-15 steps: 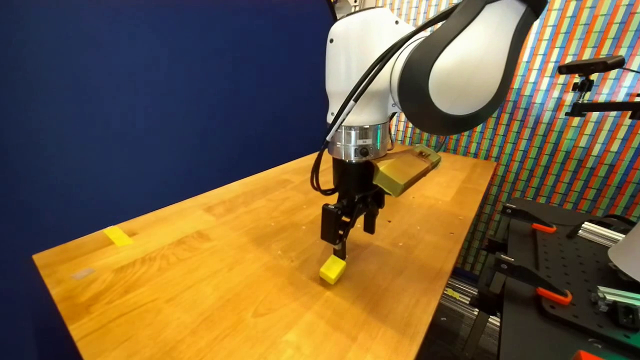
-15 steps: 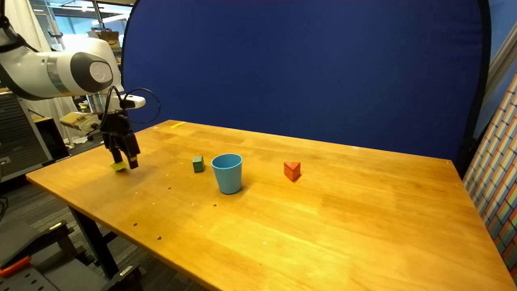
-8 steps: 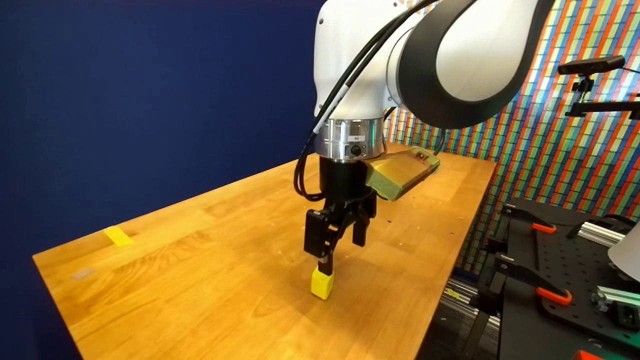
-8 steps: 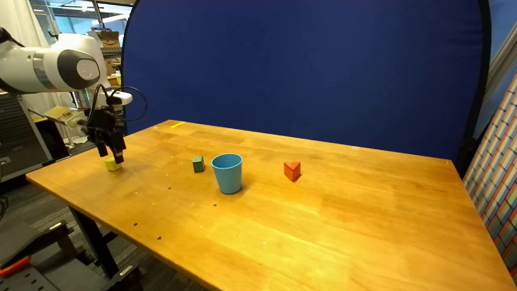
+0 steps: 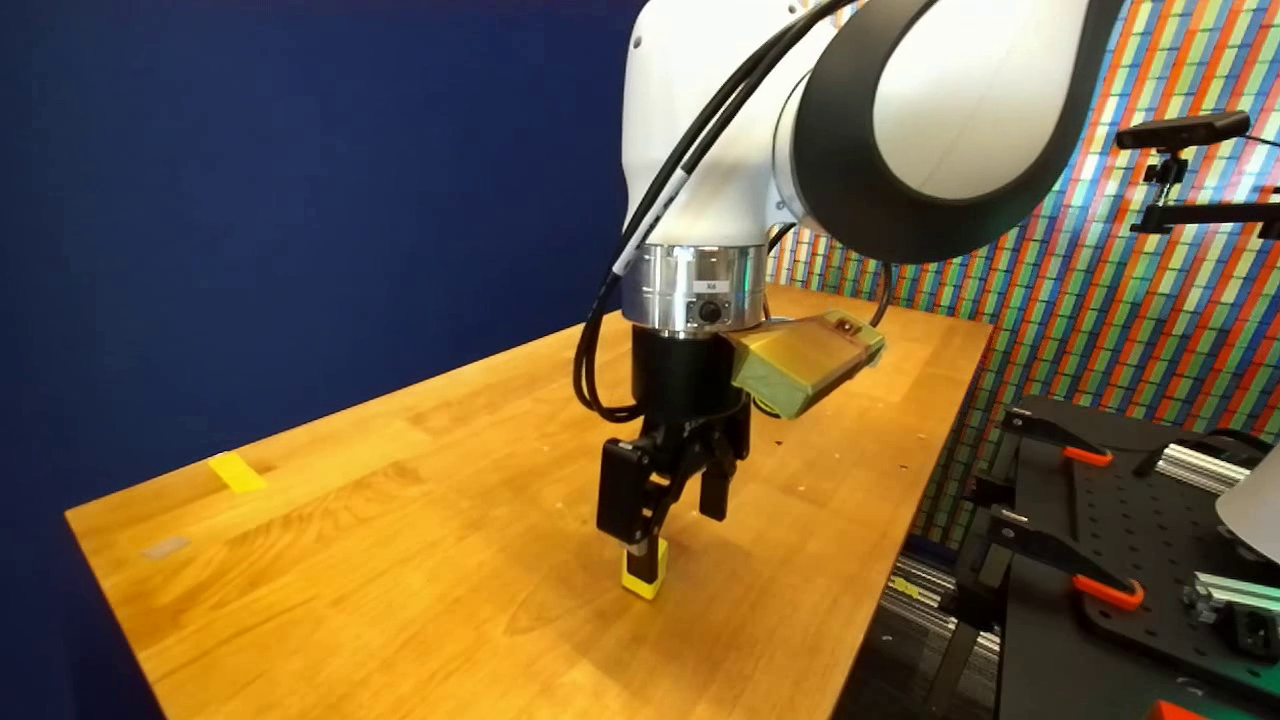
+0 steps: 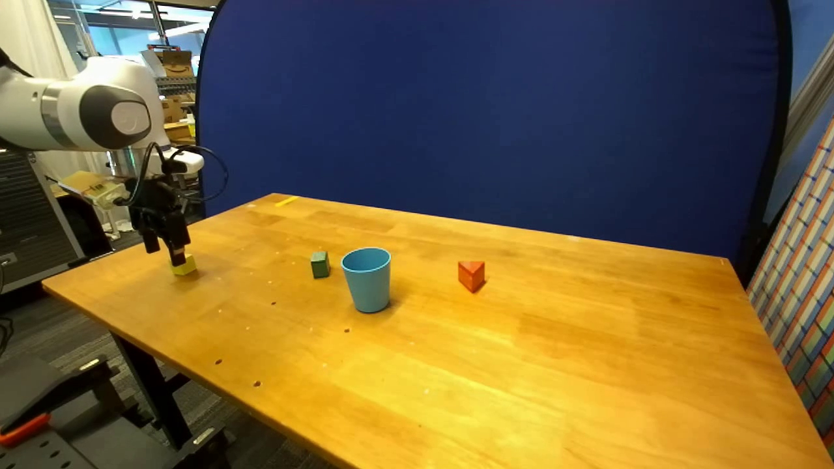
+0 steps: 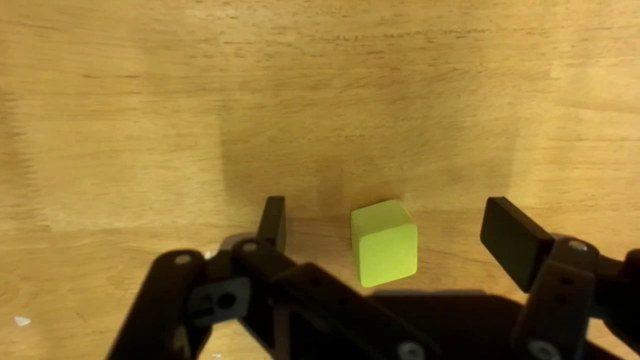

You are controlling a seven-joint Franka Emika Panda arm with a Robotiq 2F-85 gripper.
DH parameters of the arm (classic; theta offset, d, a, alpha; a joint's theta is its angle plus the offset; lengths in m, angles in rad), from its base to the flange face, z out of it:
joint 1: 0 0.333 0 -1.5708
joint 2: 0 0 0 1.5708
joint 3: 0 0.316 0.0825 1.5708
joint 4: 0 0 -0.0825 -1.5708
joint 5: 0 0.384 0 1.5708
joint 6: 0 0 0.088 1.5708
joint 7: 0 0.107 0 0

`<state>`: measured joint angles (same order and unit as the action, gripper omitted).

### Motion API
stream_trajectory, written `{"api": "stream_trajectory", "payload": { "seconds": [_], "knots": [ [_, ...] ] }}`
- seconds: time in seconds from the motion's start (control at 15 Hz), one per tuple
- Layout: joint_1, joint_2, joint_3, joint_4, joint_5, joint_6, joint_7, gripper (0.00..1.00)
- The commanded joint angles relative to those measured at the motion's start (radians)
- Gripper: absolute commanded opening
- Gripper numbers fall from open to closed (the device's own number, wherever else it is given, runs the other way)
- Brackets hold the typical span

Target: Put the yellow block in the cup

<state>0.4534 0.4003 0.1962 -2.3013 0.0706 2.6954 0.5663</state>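
- Robotiq gripper [image 7: 390,225] just moved sideways, jaws spread, holding nothing
- yellow block [image 7: 387,255] between them, wrist view lower middle
- so grab's probably next, blue cup [image 6: 369,284] after

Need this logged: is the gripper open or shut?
The gripper is open: the wrist view shows a gap between each finger and the yellow block.

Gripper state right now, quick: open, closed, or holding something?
Gripper: open, holding nothing; in the wrist view the yellow block shows between its fingers, with a gap on each side.
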Motion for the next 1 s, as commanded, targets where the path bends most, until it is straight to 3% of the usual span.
{"api": "stream_trajectory", "payload": {
  "seconds": [0.0, 0.27, 0.33, 0.4, 0.93],
  "knots": [
    [-0.024, 0.044, 0.03, 0.003, 0.041, 0.074, -0.072, 1.0],
    [0.016, 0.112, -0.007, 0.03, -0.008, 0.148, -0.109, 1.0],
    [0.031, 0.126, -0.024, 0.038, -0.025, 0.158, -0.115, 0.75],
    [0.041, 0.138, -0.033, 0.045, -0.035, 0.171, -0.122, 0.73],
    [0.104, 0.113, -0.102, 0.057, -0.101, 0.163, -0.108, 0.13]
  ]
}}
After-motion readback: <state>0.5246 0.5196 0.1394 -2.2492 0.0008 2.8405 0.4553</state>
